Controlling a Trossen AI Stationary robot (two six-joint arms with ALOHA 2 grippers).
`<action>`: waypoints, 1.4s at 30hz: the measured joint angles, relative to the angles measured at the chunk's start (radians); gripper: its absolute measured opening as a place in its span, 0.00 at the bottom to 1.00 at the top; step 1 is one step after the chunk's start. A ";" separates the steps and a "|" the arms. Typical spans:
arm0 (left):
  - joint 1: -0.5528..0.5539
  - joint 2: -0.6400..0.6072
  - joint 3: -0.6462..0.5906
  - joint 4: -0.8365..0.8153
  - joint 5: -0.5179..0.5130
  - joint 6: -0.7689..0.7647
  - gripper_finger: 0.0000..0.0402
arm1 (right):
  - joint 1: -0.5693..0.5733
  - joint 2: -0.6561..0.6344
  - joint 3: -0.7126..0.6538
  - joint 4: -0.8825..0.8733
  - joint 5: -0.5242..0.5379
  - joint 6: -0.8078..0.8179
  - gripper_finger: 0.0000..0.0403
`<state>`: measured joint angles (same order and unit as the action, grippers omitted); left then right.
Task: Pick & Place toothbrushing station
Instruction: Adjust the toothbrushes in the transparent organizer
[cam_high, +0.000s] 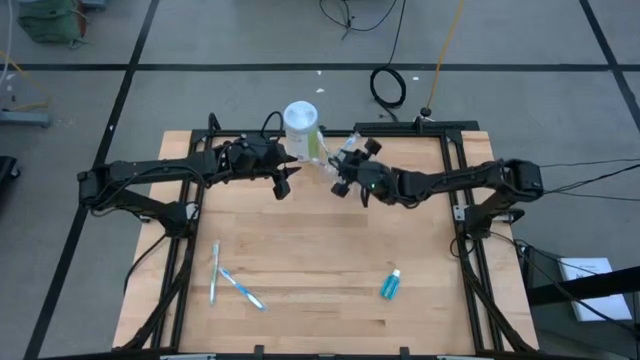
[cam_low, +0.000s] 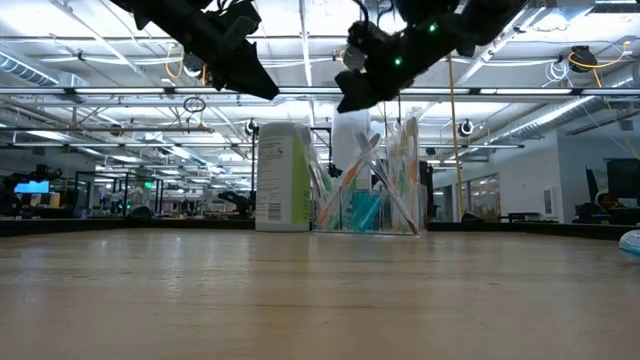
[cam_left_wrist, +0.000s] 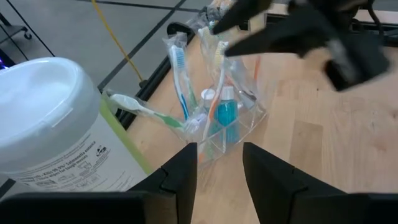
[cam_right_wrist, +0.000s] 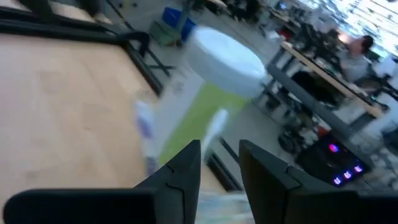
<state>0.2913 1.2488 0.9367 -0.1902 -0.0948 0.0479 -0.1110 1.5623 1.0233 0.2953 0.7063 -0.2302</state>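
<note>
- High view: wooden tabletop (cam_high: 330, 250) seen from straight above, both dark arms reaching toward its far edge.
- Left claw (cam_high: 284, 184) hovering just beside a white-lidded canister (cam_high: 300, 117) with a green label; right claw (cam_high: 341, 186) close by on the other side, above a clear plastic cup (cam_high: 325, 150) crowded with toothbrushes.
- Near the front left, two loose toothbrushes (cam_high: 229, 279) lying flat and crossing; near the front right, one teal mouthwash bottle (cam_high: 390, 285) lying alone, well apart from both claws.
- Low view: canister (cam_low: 282, 176) and clear cup (cam_low: 385, 180) standing side by side at the far end, toothbrushes (cam_low: 360, 180) leaning inside the cup; both claws raised above them, off the tabletop.
- Left wrist view: left claw's fingers (cam_left_wrist: 183, 171) slightly apart with nothing between them, aimed at the cup (cam_left_wrist: 230, 118), which holds blue, green and orange brushes plus a teal mouthwash bottle; canister (cam_left_wrist: 50, 118) just beside it.
- Right wrist view: right claw's fingers (cam_right_wrist: 186, 162) slightly apart, nothing gripped; blurred canister (cam_right_wrist: 214, 74) ahead, workshop and a seated person (cam_right_wrist: 354, 53) far behind.
</note>
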 joint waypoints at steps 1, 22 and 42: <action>0.000 0.000 0.000 0.000 0.000 0.000 0.33 | -0.015 0.001 0.000 -0.005 -0.001 0.007 0.26; 0.000 0.000 0.000 -0.017 -0.001 -0.004 0.33 | -0.085 0.002 -0.001 -0.238 -0.233 0.114 0.15; 0.000 0.000 0.000 -0.017 -0.003 0.000 0.33 | -0.026 -0.192 0.000 -0.634 0.079 0.660 0.03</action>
<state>0.2913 1.2488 0.9367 -0.2068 -0.0975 0.0475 -0.1369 1.3703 1.0231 -0.3384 0.7850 0.4300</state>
